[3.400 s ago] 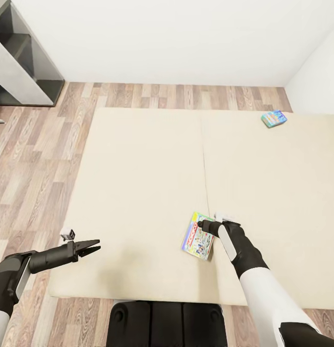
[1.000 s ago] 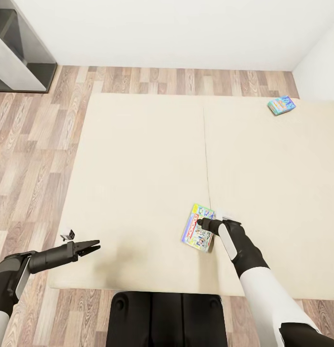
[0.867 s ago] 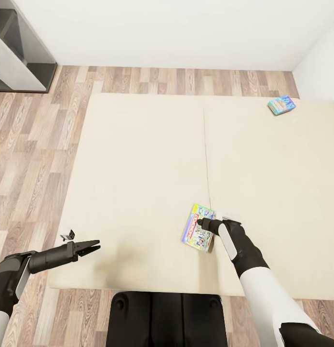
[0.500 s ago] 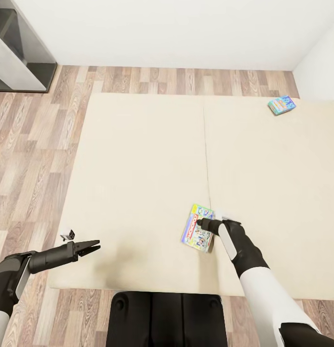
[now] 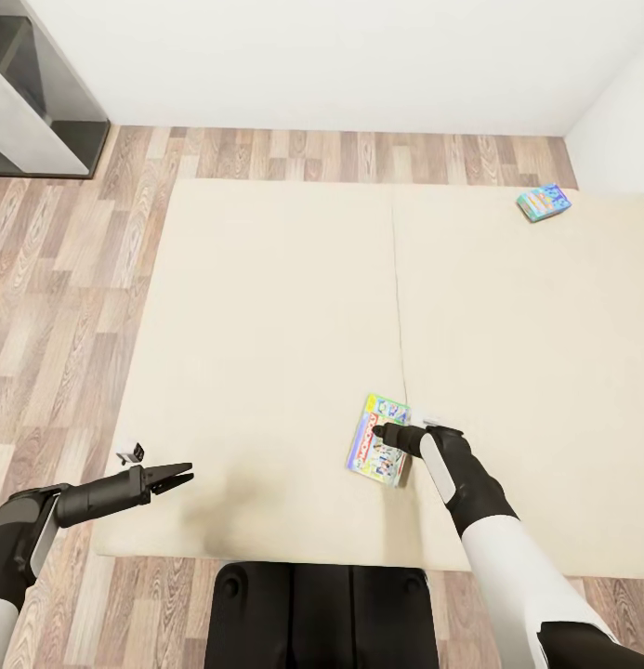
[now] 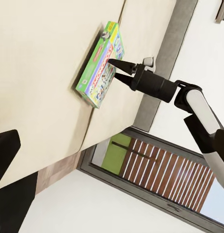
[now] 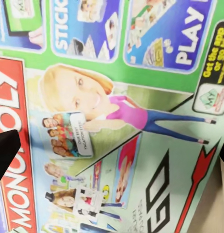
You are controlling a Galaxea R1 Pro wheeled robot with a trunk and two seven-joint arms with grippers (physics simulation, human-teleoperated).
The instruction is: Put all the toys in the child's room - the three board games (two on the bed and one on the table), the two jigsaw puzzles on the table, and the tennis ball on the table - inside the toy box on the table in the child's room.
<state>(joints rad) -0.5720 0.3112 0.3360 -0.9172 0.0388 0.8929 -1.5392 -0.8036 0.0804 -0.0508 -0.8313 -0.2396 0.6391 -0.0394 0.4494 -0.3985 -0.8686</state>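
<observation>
Your right gripper [image 5: 381, 432] sits low over the near game box [image 5: 377, 440], which lies flat on the bed [image 5: 266, 353] close to its near edge, just left of the mattress seam. In the left wrist view that gripper [image 6: 112, 70] has its fingers [image 6: 122, 65] spread apart, the tips right at the box [image 6: 100, 65] lid; whether they touch it, you cannot tell. The right wrist view looks straight onto the printed lid [image 7: 112, 116], with a dark fingertip [image 7: 5, 148] at either edge, wide apart.

Your left gripper [image 5: 182, 478] hangs over the bed's near left corner, well apart from the box, its fingers slightly parted and holding nothing.

A second game box [image 5: 543, 203] lies near the bed's far right corner. Wood floor [image 5: 71, 279] runs along the bed's left and far sides, with a grey shelf unit [image 5: 33, 102] against the wall at far left.
</observation>
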